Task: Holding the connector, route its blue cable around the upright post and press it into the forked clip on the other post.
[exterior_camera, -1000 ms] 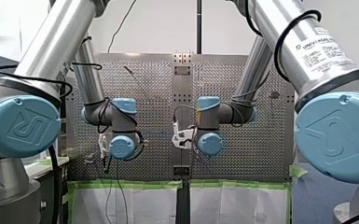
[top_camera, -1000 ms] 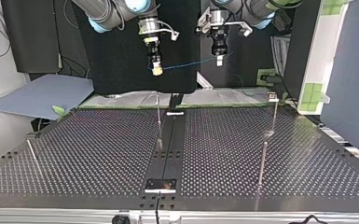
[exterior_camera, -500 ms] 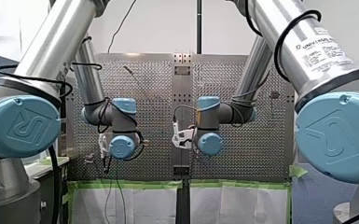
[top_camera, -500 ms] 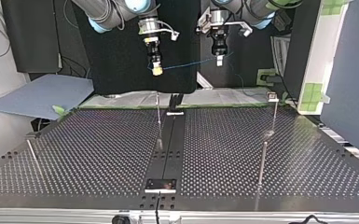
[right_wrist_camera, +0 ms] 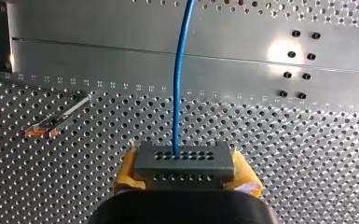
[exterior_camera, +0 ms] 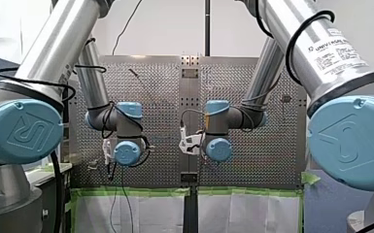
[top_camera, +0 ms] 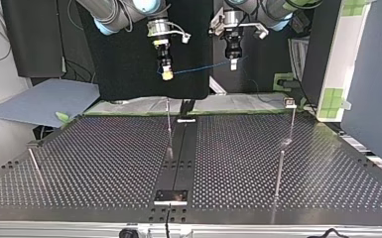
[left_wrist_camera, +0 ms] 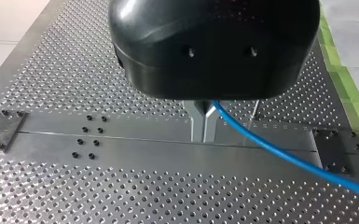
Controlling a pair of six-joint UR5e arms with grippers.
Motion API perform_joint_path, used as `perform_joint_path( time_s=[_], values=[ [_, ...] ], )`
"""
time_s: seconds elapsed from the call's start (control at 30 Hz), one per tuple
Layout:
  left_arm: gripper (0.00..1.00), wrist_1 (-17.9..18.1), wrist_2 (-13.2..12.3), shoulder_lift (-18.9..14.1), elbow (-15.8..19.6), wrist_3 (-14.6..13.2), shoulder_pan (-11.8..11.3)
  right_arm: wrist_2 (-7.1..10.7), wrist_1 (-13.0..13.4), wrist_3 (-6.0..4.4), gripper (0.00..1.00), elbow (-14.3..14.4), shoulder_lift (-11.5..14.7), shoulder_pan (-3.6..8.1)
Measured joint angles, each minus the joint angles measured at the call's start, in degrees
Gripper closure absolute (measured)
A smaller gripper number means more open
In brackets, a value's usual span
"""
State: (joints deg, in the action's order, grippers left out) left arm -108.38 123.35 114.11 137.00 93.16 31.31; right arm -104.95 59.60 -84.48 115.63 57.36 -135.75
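Right end effector [top_camera: 166, 75], yellow pads and all, is clamped on the grey rectangular connector [right_wrist_camera: 184, 158]. It hangs high over the far edge of the perforated metal bench [top_camera: 104, 163] in the top view. From the connector the thin blue cable [top_camera: 203, 67] runs across to my left end effector [top_camera: 233, 64], whose metal fingers [left_wrist_camera: 198, 123] are pinched together on it in the left wrist view. Compared with a second ago, honestly nothing's moved: both arms sit in the same spot and the cable sags the same. Below the right end effector stands the slim metal post with the forked clip. The forked clip [top_camera: 289, 102] is well apart from the cable.
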Motion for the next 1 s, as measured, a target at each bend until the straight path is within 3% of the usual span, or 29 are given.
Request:
perform_joint_path(
  time_s=[0.43,0.73,1.0],
  values=[
    [1.0,-0.07,-0.04,0.08,0.07,-0.06,-0.06,0.0,0.0,0.0,0.73,0.0,-0.01,0.0],
    [1.0,-0.43,-0.17,2.92,0.33,-0.17,-0.33,-0.16,-0.7,0.07,0.73,0.39,-1.38,0.0],
    [1.0,-0.44,-0.18,3.32,0.35,-0.18,-0.35,-0.17,-0.78,0.09,0.73,0.44,-1.74,0.0]
  ],
)
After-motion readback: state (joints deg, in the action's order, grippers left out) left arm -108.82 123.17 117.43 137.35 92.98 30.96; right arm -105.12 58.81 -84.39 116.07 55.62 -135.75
